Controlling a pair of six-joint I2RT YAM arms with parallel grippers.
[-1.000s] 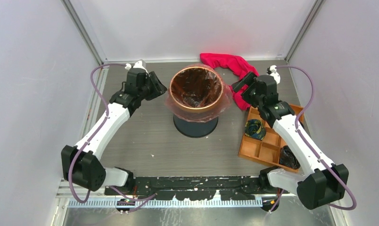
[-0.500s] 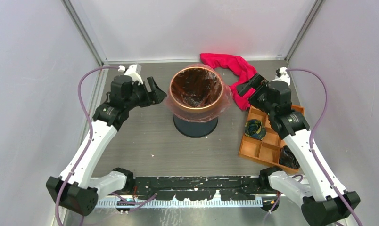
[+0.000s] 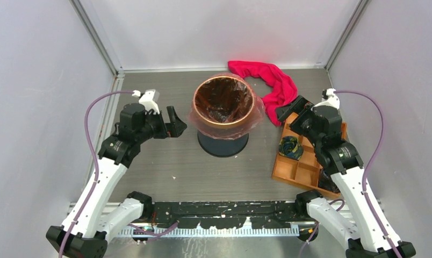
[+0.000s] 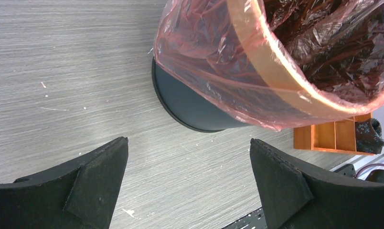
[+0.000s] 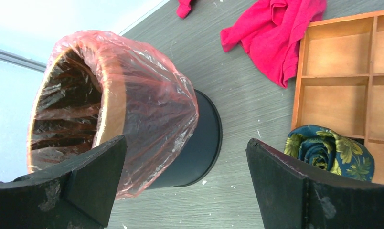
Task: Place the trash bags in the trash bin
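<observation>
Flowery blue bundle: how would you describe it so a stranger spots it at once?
Find the orange wooden compartment tray on the table's right. In a compartment on its inner side sits a rolled dark-blue cloth with yellow-green flowers; the plain magenta cloth lies outside the tray.

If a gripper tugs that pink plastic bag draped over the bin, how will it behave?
The bag looks thin and wrinkled, so it would probably crumple and stretch rather than hold shape. Its glossy film may slip in a light grip. It is folded over the rim of the bin, so a hard sideways pull might drag or tip the bin.
</observation>
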